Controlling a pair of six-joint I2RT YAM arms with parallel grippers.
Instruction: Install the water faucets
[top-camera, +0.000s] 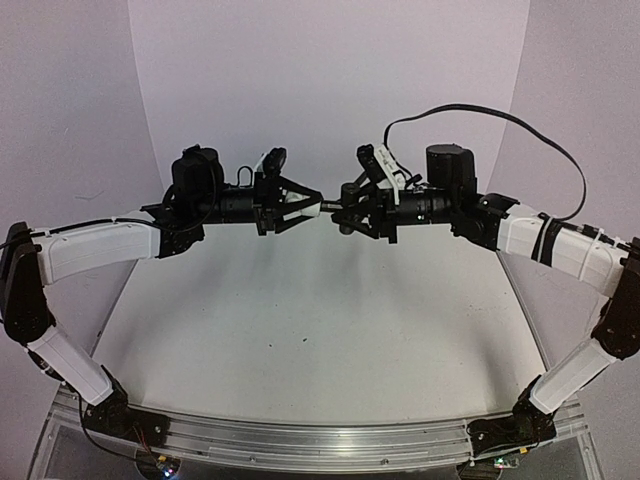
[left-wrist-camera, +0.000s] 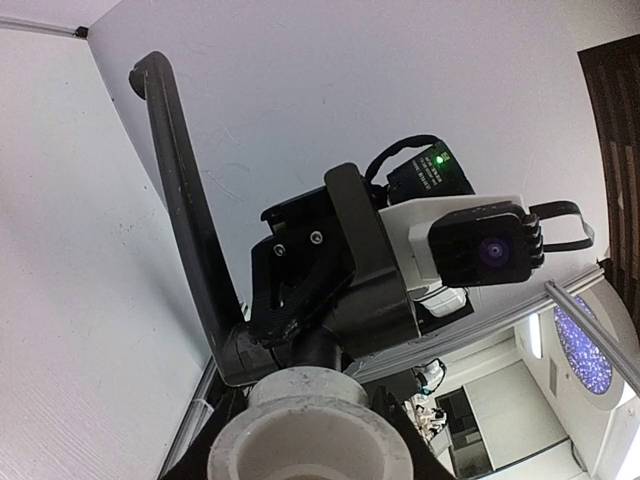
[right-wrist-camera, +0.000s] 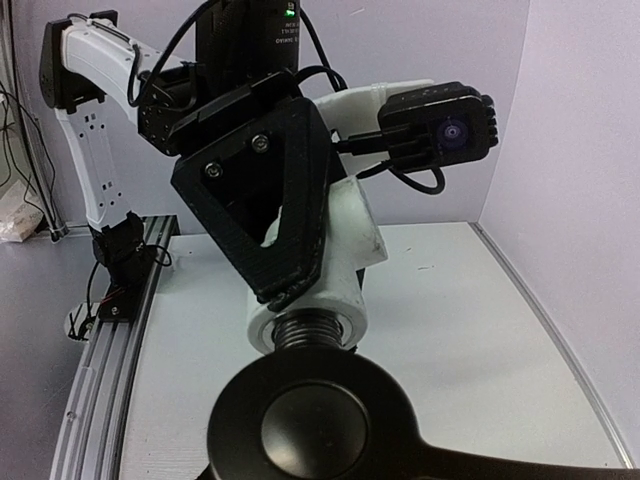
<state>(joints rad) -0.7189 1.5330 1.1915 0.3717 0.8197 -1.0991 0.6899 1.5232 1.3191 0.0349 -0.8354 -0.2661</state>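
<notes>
Top external view first: both arms are up off the bench (top-camera: 320, 330), meeting nose to nose in mid-air above its far half. Left claw (top-camera: 312, 205) and right claw (top-camera: 342, 212) are just about tip to tip, and the two small parts sit in the narrow space between them, too small here to separate.

Over to the right wrist view, and it's much clearer. The white fitting (right-wrist-camera: 345, 250) is pinched in the left claw, one black finger (right-wrist-camera: 270, 220) pressed flat along its side. The black spout (right-wrist-camera: 310, 425) fills the bottom of the frame, round end toward the lens, and its threaded end is right at the mouth of the fitting, touching it.

Left wrist view now, looking the other way. The fitting's open white rim sits at the bottom edge, and beyond it the right claw is clamped on the spout's body, jaws drawn tight together. The spout's long thin arm rises up and left, ending in a bent tip. The right arm's wrist camera (left-wrist-camera: 485, 248) faces straight back.
</notes>
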